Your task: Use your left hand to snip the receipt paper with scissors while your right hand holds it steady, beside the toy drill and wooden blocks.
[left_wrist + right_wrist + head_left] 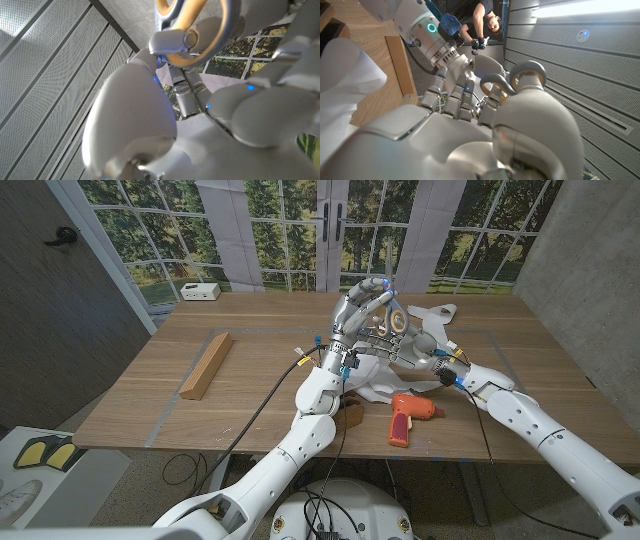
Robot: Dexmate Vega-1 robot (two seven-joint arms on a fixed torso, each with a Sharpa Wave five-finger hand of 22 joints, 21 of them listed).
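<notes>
Your left robot hand (pixel 362 308) holds the yellow-handled scissors (pixel 390 320) raised over mid-bench, your right robot hand (pixel 428 352) hovers just beside it above the receipt paper (pixel 400 380), its grip hidden from you, and the white sheet runs from there toward the far bench (pixel 250 390) edge.

Wooden table (pixel 250 370) with tape lines marked on top. Long wooden block (pixel 206 365) lies well out past the left hand (pixel 362 315), toward the table's left edge. Orange toy drill (pixel 408 417) lies on its side near the front edge, just below the right hand (pixel 425 350). White paper (pixel 375 388) spreads under both hands. Small white box (pixel 201 291) at far left corner.
</notes>
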